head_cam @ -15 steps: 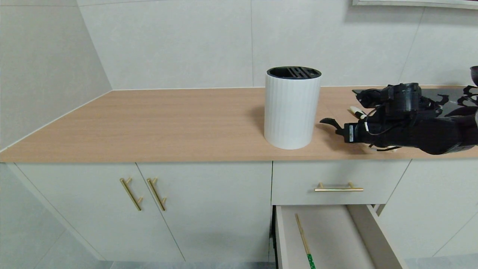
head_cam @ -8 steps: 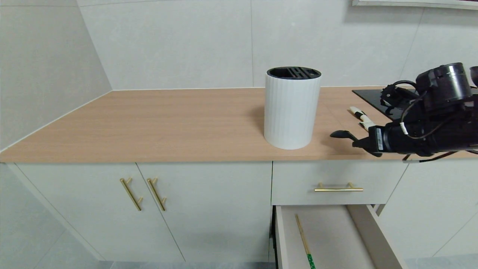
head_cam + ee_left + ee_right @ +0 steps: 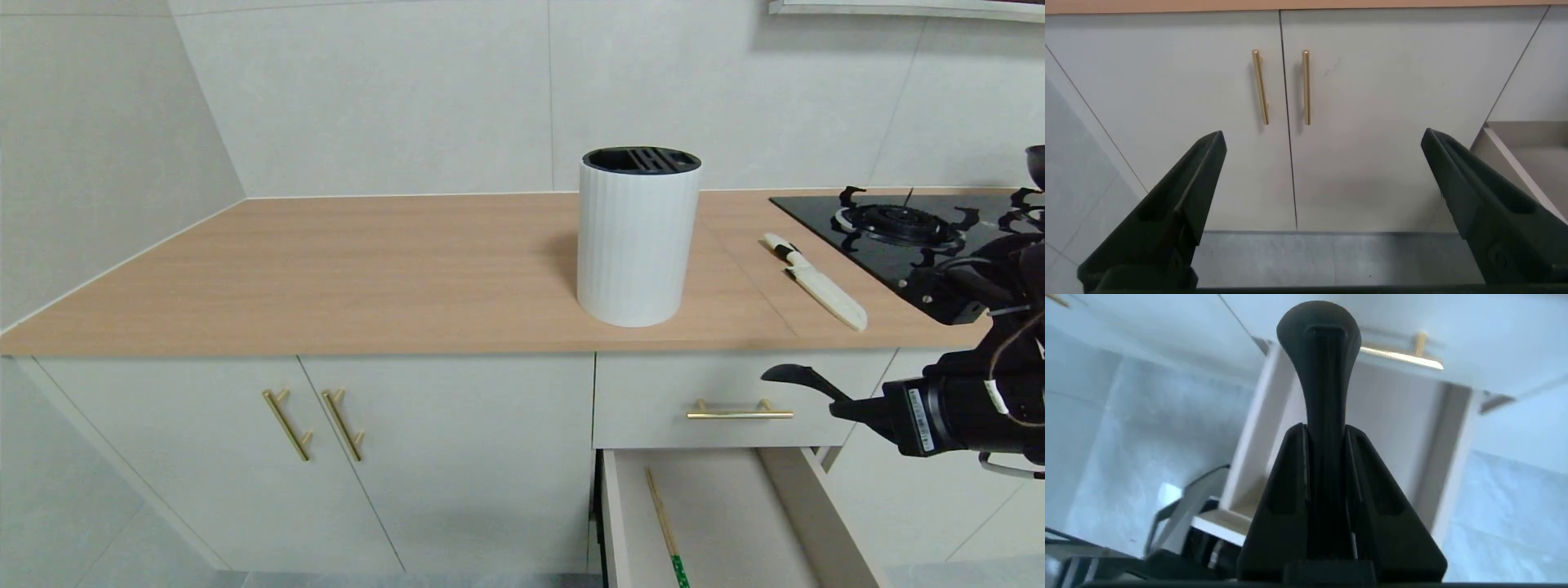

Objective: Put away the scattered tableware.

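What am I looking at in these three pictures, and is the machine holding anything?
A two-armed robot is tidying a kitchen. The wide picture comes from its head camera: a wooden counter carries a white knife block and a knife beside a gas hob; below, an open drawer holds a chopstick. The other two come from cameras on its wrists. The right pincer is shut on a black utensil, in front of the drawers. The left pincer is open and empty, facing the cabinet doors.
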Controlling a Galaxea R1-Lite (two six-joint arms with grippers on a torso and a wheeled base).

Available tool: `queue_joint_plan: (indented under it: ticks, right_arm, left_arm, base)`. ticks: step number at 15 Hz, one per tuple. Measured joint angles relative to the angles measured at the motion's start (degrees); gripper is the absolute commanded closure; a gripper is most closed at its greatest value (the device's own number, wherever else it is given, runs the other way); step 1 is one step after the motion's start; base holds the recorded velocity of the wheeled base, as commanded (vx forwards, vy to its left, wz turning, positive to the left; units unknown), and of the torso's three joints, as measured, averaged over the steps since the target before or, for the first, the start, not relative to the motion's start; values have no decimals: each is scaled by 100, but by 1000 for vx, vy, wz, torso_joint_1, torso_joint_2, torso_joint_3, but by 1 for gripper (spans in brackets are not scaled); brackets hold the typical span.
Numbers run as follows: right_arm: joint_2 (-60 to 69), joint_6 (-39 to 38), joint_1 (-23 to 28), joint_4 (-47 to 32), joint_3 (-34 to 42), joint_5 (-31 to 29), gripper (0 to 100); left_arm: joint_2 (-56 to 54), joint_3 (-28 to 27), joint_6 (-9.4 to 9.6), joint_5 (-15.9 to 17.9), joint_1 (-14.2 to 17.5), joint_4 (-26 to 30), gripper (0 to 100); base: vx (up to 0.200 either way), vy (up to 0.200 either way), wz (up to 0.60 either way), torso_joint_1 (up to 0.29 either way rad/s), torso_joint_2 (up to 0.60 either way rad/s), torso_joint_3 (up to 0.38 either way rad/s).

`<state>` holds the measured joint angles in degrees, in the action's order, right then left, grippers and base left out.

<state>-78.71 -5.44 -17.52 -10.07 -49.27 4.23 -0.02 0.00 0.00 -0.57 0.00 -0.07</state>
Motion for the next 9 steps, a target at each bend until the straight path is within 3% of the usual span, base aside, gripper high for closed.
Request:
queue_joint_plan:
  ticks: [9]
  right_arm:
    - [-603,288,32,1201,820,-7,100]
  left_arm:
    - [0,0,0,-2,0,2,0]
  base:
    - [0,0,0,0,0,0]
